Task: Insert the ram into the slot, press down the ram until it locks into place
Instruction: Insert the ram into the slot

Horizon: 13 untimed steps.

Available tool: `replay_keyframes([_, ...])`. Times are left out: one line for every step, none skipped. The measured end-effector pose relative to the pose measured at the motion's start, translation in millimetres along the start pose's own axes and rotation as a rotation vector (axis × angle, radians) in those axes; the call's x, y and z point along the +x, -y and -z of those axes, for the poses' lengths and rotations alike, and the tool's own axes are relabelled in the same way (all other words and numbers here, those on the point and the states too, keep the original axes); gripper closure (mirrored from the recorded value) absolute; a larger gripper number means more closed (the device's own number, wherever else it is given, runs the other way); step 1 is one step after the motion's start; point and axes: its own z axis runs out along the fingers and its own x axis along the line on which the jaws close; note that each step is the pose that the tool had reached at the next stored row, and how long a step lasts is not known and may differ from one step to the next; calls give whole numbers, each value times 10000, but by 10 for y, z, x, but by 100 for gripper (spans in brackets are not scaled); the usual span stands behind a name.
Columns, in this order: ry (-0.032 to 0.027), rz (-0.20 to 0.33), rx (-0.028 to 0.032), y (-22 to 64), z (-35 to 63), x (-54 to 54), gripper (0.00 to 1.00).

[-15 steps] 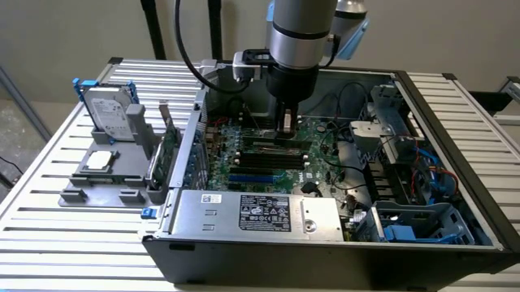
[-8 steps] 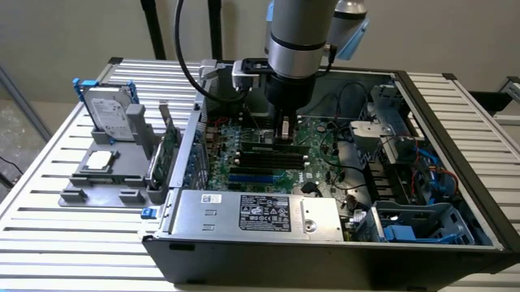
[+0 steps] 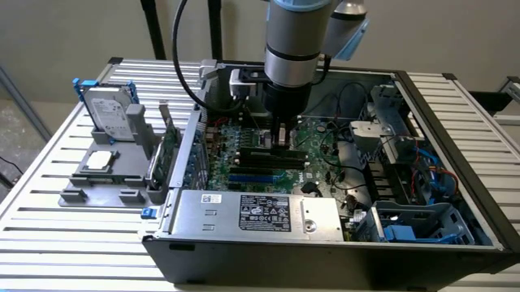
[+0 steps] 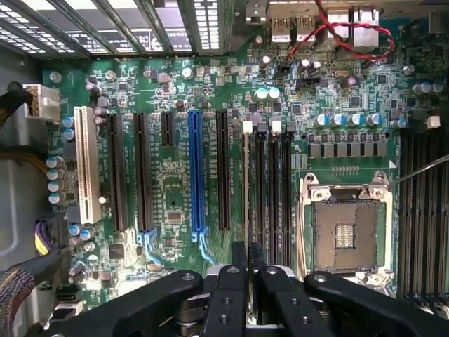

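Beside the square silver metal processor socket (image 4: 349,232), on the large green motherboard (image 4: 175,182), several long black plastic memory slots stand in parallel. The ram (image 4: 245,189), a long thin green circuit-board stick seen here by its pale upper edge, stands in line with the slot (image 4: 249,151) of this group that is farthest from the processor socket, on the side toward the long blue plastic slot (image 4: 195,175). The black two-finger gripper (image 4: 248,270) is closed on the ram, its fingers (image 4: 230,298) almost together with only the thin stick between them. In the exterior view the gripper (image 3: 281,137) reaches straight down into the open grey computer case (image 3: 243,255).

Whether the stick is already seated, or the white end clip (image 4: 247,127) is closed, cannot be told. The step in hand appears to be the seating and pressing. To do it well, the stick should be kept upright and parallel to the slot, so that it does not slip toward the neighbouring slot nearer the processor socket. The force should probably go straight down and evenly, because a tilted stick can lock at one end only.
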Motion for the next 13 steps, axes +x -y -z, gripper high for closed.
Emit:
replay_keyframes([2, 3, 18, -5, -18, 1, 87])
replay_keyframes([3, 9, 43, -9, -37, 1, 87])
replay_keyframes([5, 17, 76, -12, -53, 1, 87])
replay_keyframes([5, 25, 113, -14, -66, 2, 87])
replay_keyframes([5, 35, 154, -16, -78, 2, 87])
replay_keyframes([5, 48, 199, -17, -91, 2, 87])
replay_keyframes([4, 60, 246, -18, -102, 1, 87])
replay_keyframes([2, 71, 272, -18, -112, -1, 87])
replay_keyframes([2, 80, 272, -17, -117, -3, 87])
replay_keyframes([1, 85, 272, -17, -121, -4, 87])
replay_keyframes([2, 88, 273, -18, -125, -8, 87])
replay_keyframes([0, 94, 272, -19, -127, -12, 87])
replay_keyframes([2, 103, 273, -19, -130, -17, 87])
